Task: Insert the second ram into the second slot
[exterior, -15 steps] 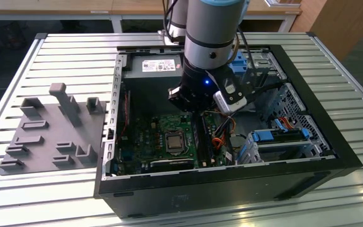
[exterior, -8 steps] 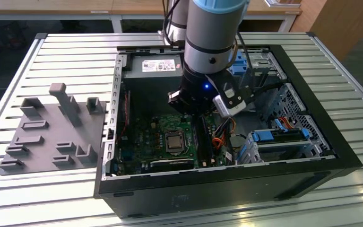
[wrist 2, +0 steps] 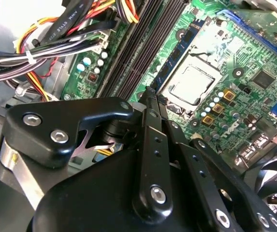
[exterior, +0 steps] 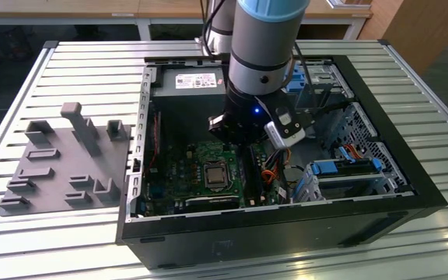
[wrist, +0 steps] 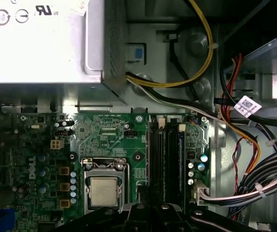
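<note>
End effector [wrist 2: 150, 95] over memory slots [wrist: 166, 154] (inside open computer case [exterior: 286, 227]).

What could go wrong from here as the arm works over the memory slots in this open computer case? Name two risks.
1. The hand hangs low over the black memory slots; a slightly skewed descent might strike the motherboard instead.
2. Loose cables lie right beside the slots and could snag the hand.

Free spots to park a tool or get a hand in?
Free: table slats around the grey fixture; slats at the exterior view's right of the case. Crowded: arm over RAM slots, cables alongside.
</note>
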You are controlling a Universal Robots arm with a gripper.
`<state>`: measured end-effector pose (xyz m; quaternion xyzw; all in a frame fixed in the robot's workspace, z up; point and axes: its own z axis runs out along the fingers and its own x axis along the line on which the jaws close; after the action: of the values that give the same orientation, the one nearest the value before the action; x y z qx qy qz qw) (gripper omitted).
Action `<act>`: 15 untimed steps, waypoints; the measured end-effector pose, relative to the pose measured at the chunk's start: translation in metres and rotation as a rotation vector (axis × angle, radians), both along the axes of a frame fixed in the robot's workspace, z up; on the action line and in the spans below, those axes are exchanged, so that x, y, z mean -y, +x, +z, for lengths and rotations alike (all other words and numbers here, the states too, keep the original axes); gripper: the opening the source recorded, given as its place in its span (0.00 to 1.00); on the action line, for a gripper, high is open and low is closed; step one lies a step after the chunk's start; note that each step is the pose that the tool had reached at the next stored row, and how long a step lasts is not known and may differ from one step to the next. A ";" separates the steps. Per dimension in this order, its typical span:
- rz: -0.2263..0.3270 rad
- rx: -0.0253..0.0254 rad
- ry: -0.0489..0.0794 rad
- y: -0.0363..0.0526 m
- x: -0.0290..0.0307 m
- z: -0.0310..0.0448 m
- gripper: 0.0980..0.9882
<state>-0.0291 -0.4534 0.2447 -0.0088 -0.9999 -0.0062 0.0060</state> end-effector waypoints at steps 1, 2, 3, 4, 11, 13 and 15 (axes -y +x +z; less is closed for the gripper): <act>-0.001 -0.0001 0.000 0.0007 0.0001 -0.0005 0.02; -0.003 -0.0002 0.000 0.0013 0.0003 -0.0011 0.02; -0.004 -0.0003 0.000 0.0014 0.0007 -0.0014 0.02; -0.004 -0.0003 0.000 0.0014 0.0014 -0.0017 0.02; -0.004 -0.0003 0.000 0.0020 0.0061 -0.0033 0.02; -0.004 -0.0004 0.000 0.0028 0.0062 -0.0036 0.02; -0.004 -0.0004 0.000 0.0032 0.0062 -0.0040 0.02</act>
<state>-0.0260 -0.4596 0.2407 -0.0110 -0.9999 -0.0061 0.0062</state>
